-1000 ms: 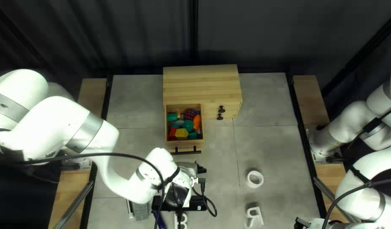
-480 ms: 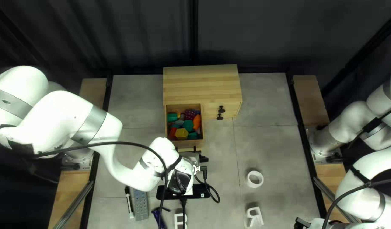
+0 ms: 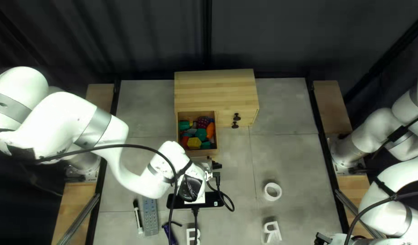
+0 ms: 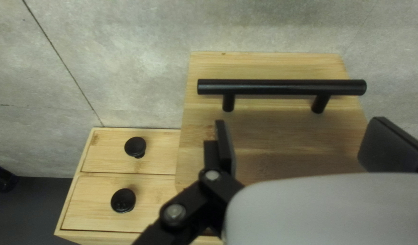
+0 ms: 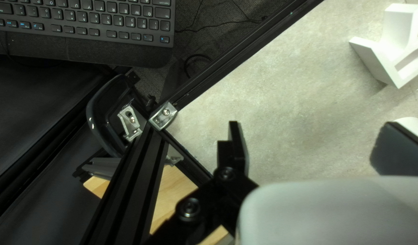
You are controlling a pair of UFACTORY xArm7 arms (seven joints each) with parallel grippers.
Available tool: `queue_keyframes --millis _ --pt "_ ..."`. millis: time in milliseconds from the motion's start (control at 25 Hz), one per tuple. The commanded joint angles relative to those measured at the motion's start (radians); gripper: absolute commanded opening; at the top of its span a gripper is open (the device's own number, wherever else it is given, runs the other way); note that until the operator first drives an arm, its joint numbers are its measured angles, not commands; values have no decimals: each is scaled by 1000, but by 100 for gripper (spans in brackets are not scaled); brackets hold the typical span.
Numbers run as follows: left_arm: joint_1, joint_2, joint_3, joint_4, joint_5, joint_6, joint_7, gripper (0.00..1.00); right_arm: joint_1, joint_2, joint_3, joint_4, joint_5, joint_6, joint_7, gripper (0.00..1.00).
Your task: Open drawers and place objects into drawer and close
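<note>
Roughly halfway, at a guess. Large drawer (image 3: 200,153) pulled out, well filled with coloured toys (image 3: 194,143); small drawers (image 4: 159,152) closed. Probably left: pushing large drawer home. No telling whether to stow tape roll (image 3: 273,192), white letter (image 3: 266,237) and remote (image 3: 150,218), all loose on bench (image 3: 286,159). Black handle (image 4: 281,86) just ahead of left fingers (image 4: 225,149), spread apart, clamped on nothing. Right fingers (image 5: 239,147) also apart and empty, well away from large drawer.
</note>
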Motion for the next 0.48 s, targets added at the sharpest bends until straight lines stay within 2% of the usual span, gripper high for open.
queue_keyframes --millis 40,480 --pt "0 7 0 7 1 4 5 100 0 0 0 0 0 0 0 100" --pt "-7 26 -11 46 -19 20 9 100 0 0 0 0 0 0 0 100"
